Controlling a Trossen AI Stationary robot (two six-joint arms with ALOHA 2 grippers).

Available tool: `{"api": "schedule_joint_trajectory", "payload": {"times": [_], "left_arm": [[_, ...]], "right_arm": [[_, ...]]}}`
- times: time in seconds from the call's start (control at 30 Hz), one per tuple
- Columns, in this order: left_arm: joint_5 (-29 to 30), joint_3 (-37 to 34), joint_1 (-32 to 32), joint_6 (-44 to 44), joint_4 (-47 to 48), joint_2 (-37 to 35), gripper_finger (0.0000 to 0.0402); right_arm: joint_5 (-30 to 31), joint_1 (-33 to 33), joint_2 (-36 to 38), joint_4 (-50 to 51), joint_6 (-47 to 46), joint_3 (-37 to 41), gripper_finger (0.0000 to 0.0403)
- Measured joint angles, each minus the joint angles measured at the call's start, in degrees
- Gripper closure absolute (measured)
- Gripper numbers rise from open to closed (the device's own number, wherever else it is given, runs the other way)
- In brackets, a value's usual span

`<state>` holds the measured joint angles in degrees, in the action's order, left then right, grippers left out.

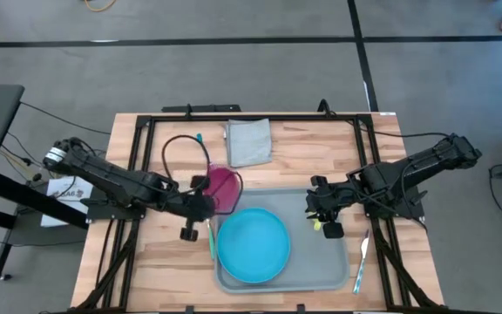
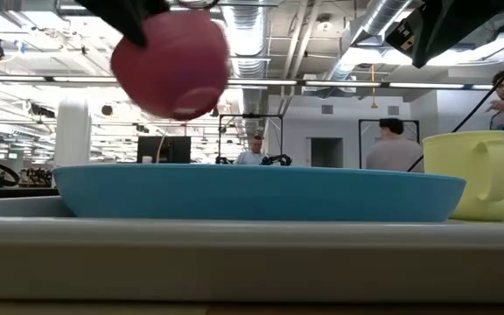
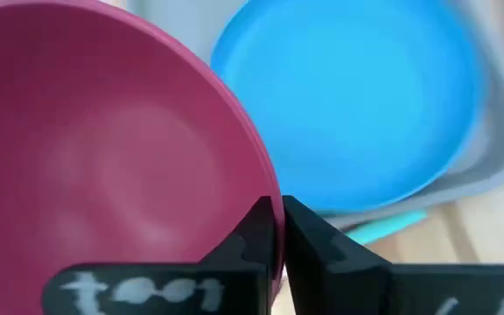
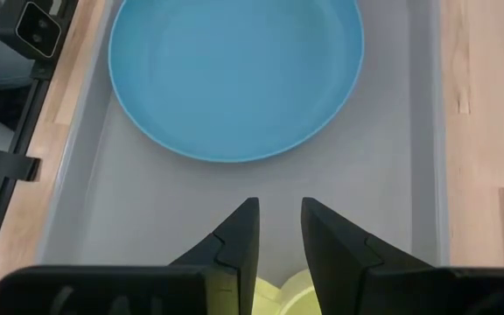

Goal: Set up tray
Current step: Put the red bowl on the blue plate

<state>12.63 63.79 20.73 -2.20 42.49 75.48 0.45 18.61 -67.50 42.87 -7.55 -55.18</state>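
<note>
The tray (image 1: 321,262) lies on the near middle of the wooden table (image 1: 146,253), a little toward the right arm's side, with the blue plate (image 1: 253,244) resting flat in its left half. The left gripper (image 1: 209,199) reaches in from the left and has its two fingers (image 3: 261,236) pinched together on the rim of a pink bowl (image 1: 223,190). It holds the bowl up off the table over the far left corner of the tray; in the low view the bowl (image 2: 170,63) hangs well above the plate (image 2: 252,192), tipped to one side. The right gripper (image 1: 321,214) hangs well above the right half of the tray, its fingers (image 4: 234,241) a small way apart over a yellow mug (image 4: 291,296). The mug (image 2: 472,173) stands upright on the tray just beside the plate's right edge, handle pointing right in the low view. A folded grey napkin (image 1: 248,141) lies on the table beyond the tray, well apart from it. A teal utensil (image 1: 211,240) lies on the wood along the tray's left side, and a second teal utensil (image 1: 362,262) lies just off its right side. In the room behind the table a few people (image 2: 392,144) stand far off.
</note>
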Motion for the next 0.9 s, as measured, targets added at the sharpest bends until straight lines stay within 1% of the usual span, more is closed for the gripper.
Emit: {"api": "schedule_joint_trajectory", "payload": {"times": [0.07,0.13,0.23,0.37,0.47,0.5,0.6,0.7,0.83,0.9], "left_arm": [[-0.2,0.0,1.0,3.4,-3.4,1.7,0.0401],[-0.5,0.0,2.0,6.7,-4.8,4.1,0.0401],[-4.1,1.2,2.9,12.9,-6.1,9.4,0.0401],[-8.5,5.8,4.1,20.9,-5.5,16.7,0.0401],[-12.2,10.9,5.0,25.4,-4.3,21.5,0.0401],[-12.6,12.7,5.3,26.7,-3.2,22.9,0.0401],[-12.5,18.0,6.4,29.0,0.7,26.5,0.0401],[-12.3,21.7,6.7,29.6,3.9,29.8,0.0401],[-12.8,24.2,6.7,29.5,5.3,34.6,0.0401],[-12.0,24.9,6.9,30.5,5.3,36.1,0.0401]], "right_arm": [[0.0,0.0,0.0,0.0,0.0,0.0,0.0321],[0.0,0.0,0.0,0.0,0.0,0.0,0.0321],[0.0,0.0,0.0,-0.2,0.0,0.0,0.0321],[-0.3,0.0,0.0,-0.6,0.0,0.0,0.0321],[-0.4,0.0,0.0,-0.9,0.0,0.0,0.0321],[-0.4,0.0,0.0,-1.1,0.0,0.0,0.0321],[-0.4,0.0,0.0,-1.3,0.0,0.0,0.0321],[-0.4,0.0,0.0,-1.4,0.0,0.0,0.0321],[-0.4,0.0,0.0,-1.4,-0.1,0.0,0.0321],[-0.4,0.0,0.0,-1.5,-0.1,0.0,0.0321]]}}
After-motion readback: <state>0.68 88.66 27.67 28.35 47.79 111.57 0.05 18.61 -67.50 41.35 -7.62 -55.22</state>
